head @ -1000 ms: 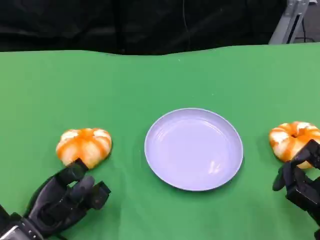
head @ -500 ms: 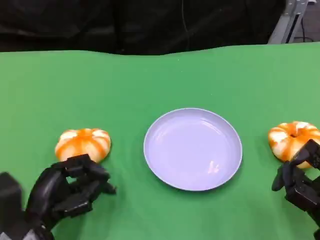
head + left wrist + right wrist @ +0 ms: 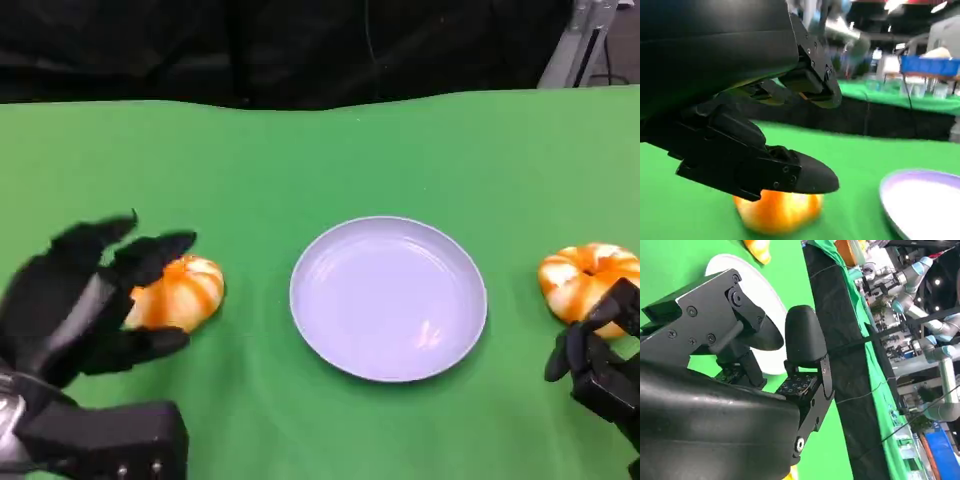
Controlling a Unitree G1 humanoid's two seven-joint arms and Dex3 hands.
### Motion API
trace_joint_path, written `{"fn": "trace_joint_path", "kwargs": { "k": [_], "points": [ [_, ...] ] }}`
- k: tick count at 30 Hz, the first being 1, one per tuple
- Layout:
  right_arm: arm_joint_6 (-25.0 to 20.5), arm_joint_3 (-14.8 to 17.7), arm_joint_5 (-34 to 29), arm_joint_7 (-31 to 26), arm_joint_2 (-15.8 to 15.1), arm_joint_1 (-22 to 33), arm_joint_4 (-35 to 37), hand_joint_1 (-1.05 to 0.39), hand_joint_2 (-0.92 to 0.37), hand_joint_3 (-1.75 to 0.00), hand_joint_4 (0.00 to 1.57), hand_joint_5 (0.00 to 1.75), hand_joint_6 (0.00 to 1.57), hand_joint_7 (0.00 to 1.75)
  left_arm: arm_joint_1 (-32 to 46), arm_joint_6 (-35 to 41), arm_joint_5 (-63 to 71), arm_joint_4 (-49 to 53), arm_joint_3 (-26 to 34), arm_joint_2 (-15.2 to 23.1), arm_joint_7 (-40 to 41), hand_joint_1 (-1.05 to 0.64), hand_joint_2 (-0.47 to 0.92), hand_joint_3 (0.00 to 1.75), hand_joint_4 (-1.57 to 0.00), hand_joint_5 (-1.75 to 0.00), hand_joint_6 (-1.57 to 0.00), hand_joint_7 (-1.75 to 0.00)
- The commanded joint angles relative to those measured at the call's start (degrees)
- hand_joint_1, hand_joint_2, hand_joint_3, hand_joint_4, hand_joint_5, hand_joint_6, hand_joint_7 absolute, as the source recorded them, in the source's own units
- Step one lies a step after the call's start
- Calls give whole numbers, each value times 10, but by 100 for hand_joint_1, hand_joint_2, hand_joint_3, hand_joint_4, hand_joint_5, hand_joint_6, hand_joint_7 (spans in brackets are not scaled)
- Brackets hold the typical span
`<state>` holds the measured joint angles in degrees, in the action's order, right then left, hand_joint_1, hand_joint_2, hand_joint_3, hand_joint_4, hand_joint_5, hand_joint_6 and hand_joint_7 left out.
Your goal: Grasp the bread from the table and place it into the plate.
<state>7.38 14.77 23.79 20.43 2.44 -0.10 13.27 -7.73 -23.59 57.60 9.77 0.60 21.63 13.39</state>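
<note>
The left hand (image 3: 85,295) spread wide over the orange-and-white round bread bun (image 3: 185,292); the left wrist view showed a finger partly hiding the bun.

Left robot hand (image 3: 90,295) spread (right robot hand (image 3: 600,365) curled)

table (image 3: 400,150): bright green cloth
plate (image 3: 388,298): pale lavender, plain
left bread (image 3: 185,292): orange with white stripes
right bread (image 3: 580,275): orange with white stripes
left hand (image 3: 85,300): black
right hand (image 3: 600,365): black
</note>
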Motion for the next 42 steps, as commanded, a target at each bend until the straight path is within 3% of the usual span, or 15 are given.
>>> {"fn": "trace_joint_path", "kwargs": {
  "k": [1, 9, 15, 23, 42],
  "points": [
    [4, 1, -1, -4, -7, 6, -14, -5, -50, -130, 85, 175, 74, 159, -38, 64, 20, -14, -31, 44, -31, -86, 92, 12, -32, -4, -46, -1],
    [1, -2, 1, -4, -6, 9, -20, -6, -52, -127, 83, 175, 71, 161, -110, 103, -8, 84, -98, 66, -57, -94, 92, 12, -38, -5, -47, -1],
    [-2, -3, -1, -9, -5, 11, -27, -6, -53, -125, 83, 175, 71, 161, -156, 102, -46, 170, -139, 64, -75, -104, 92, 19, -39, -3, -44, 0],
    [-2, -6, 1, -11, -7, 11, -28, -6, -53, -123, 82, 175, 70, 161, -218, 80, -123, 273, -177, 58, -137, -105, 92, 26, -41, -2, -42, 0],
    [-5, -11, -1, -18, -7, 16, -40, -5, -57, -121, 80, 175, 69, 162, -308, 76, -136, 450, -268, 17, -130, -105, 92, 34, -40, 0, -43, 0]
  ]
}}
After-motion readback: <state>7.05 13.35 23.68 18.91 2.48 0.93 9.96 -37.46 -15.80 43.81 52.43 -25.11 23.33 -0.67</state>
